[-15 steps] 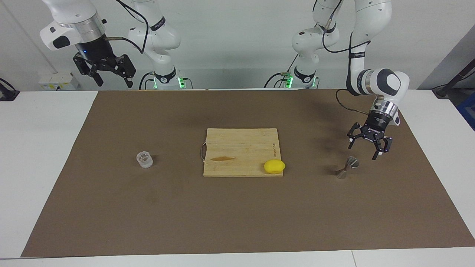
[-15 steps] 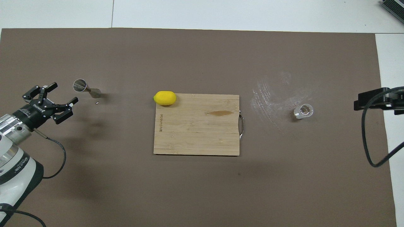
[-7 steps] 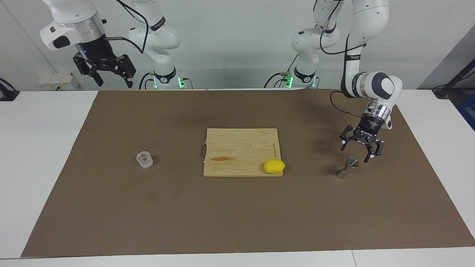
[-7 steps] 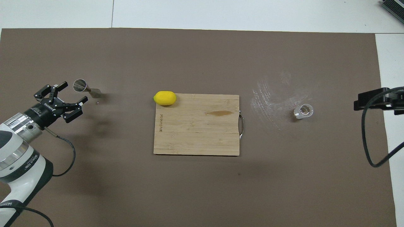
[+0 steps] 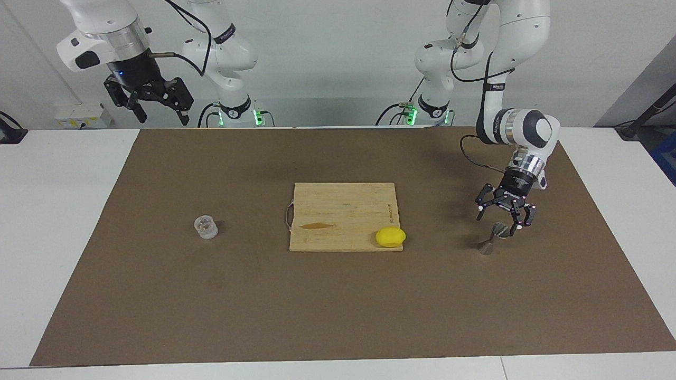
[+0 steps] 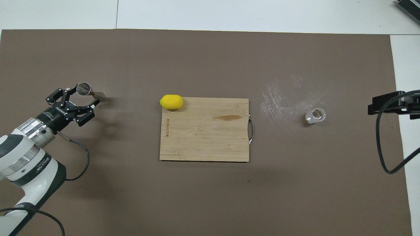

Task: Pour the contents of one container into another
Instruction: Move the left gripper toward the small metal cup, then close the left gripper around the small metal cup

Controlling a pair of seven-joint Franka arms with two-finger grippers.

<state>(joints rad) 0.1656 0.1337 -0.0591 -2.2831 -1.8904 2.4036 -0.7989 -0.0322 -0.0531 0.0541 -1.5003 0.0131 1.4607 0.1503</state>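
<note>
The metal jigger [image 5: 492, 238], a silvery hourglass, stands upright on the brown mat [image 5: 338, 306] at the left arm's end of the counter. The small clear cup [image 5: 205, 227] sits upright at the right arm's end, well apart from it. The left gripper [image 5: 498, 219] angles down over the jigger's upper cone, fingers spread around it, seemingly not yet touching. The right gripper [image 5: 158, 108] hangs high, released, waiting. Between them lies a wooden cutting board [image 5: 343, 211] carrying a smooth yellow lemon [image 5: 390, 237].

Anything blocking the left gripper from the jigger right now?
Nothing visible. The left gripper is open right at the jigger, fingers either side of its upper cone. The lemon and cutting board sit off toward the table's middle.
</note>
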